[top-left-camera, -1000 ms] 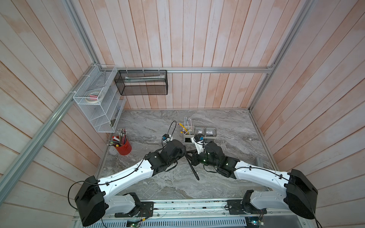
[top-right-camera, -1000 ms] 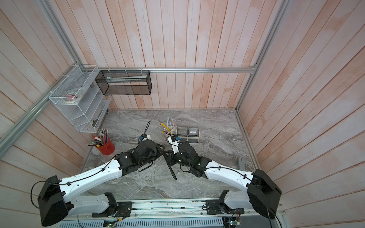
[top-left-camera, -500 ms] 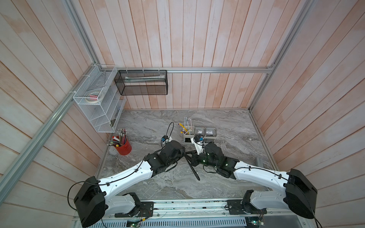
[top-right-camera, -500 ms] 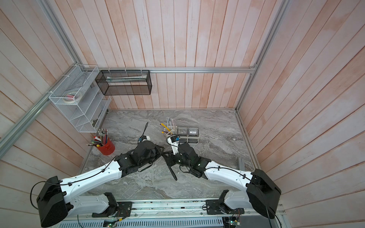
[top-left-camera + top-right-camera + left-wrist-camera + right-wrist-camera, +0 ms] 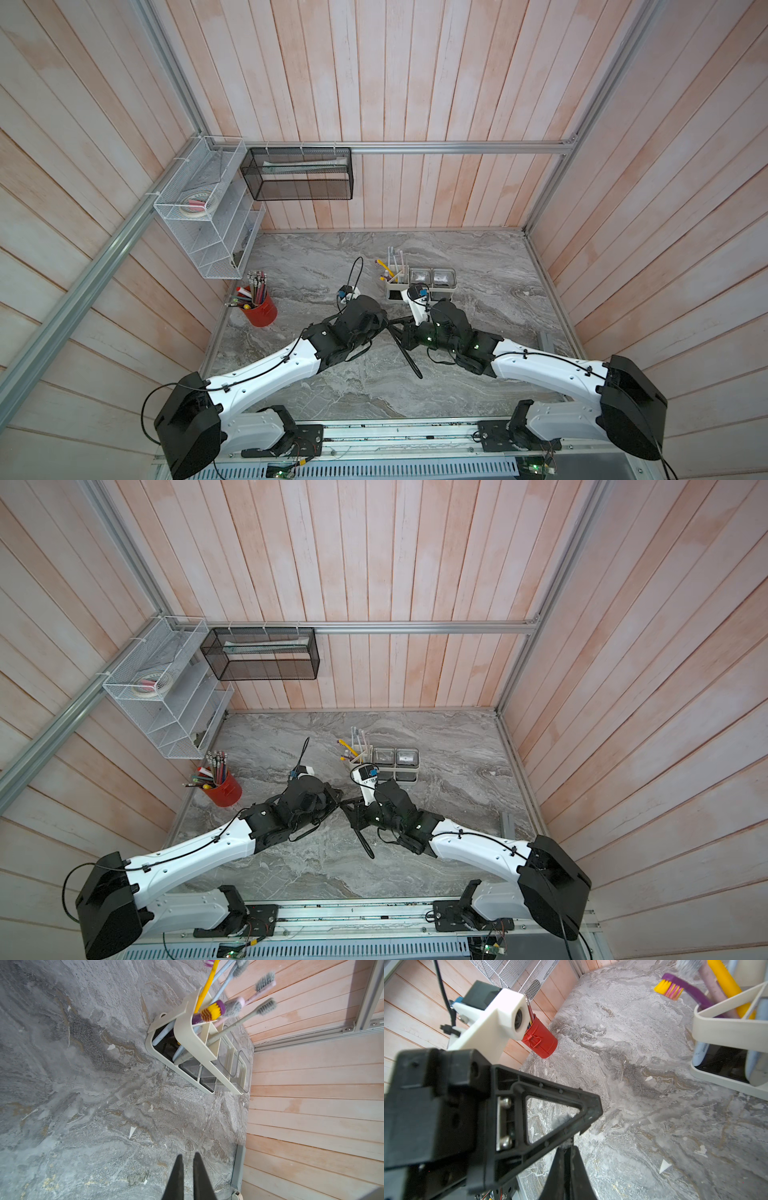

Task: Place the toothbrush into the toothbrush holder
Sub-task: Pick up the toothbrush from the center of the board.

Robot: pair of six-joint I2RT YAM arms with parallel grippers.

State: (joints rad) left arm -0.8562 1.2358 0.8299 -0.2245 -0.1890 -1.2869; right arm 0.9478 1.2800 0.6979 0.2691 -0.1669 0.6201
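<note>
Right end effector (image 5: 567, 1150) clamped on the toothbrush (image 5: 409, 357), left end effector (image 5: 188, 1155) now closed on it too, I should open the right one and leave the toothbrush to the left.

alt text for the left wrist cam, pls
A cream toothbrush holder stands on a grey marble tabletop near a wood-plank wall, several toothbrushes leaning out of its divided end and two clear cups in its other end. The left gripper shows only its dark fingers at the frame edge, almost touching, nothing visible between them.
</note>
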